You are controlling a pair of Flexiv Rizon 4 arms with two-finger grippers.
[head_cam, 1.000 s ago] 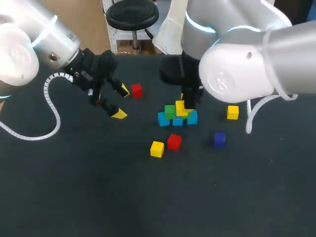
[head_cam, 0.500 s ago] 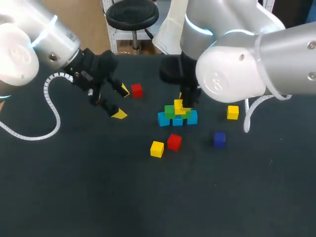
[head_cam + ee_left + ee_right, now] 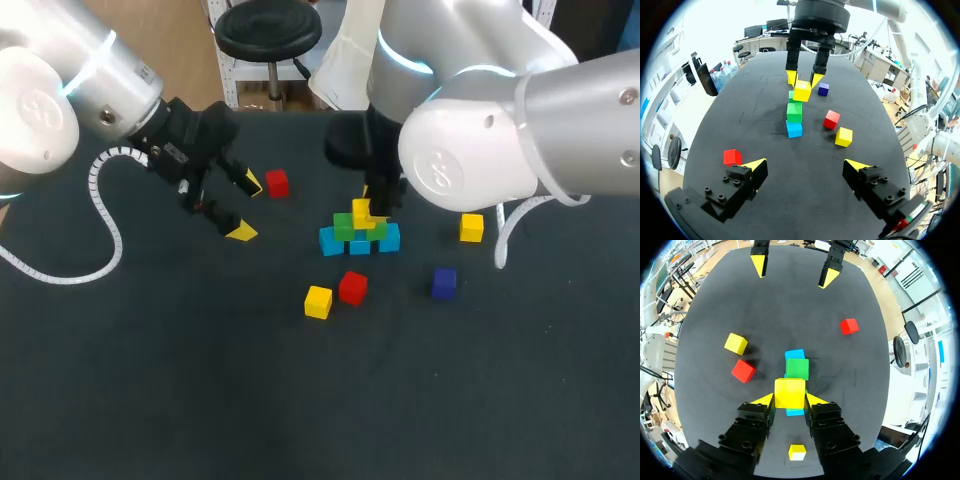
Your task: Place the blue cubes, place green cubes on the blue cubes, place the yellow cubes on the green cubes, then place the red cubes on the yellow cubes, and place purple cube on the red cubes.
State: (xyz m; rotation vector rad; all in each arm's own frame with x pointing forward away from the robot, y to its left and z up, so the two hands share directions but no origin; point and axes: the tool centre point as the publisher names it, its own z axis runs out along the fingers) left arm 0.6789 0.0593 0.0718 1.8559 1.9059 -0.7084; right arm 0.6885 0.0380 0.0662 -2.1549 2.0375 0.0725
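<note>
Now the right gripper (image 3: 790,401) is clamped on a yellow cube (image 3: 790,392), both yellow tips pressed to its sides, directly over the stack in the middle of the black table (image 3: 200,400). Below it, green cubes (image 3: 344,226) sit on a row of blue cubes (image 3: 330,241); whether the held cube touches the green ones I cannot tell. Across the table the left gripper (image 3: 805,166) hovers with its fingers spread wide and nothing between them, a red cube (image 3: 277,183) just beside it. In front of the stack lie a second red cube (image 3: 352,287) and a loose yellow cube (image 3: 318,301), close together; the purple cube (image 3: 444,282) and another yellow one (image 3: 471,227) sit apart on the right side
</note>
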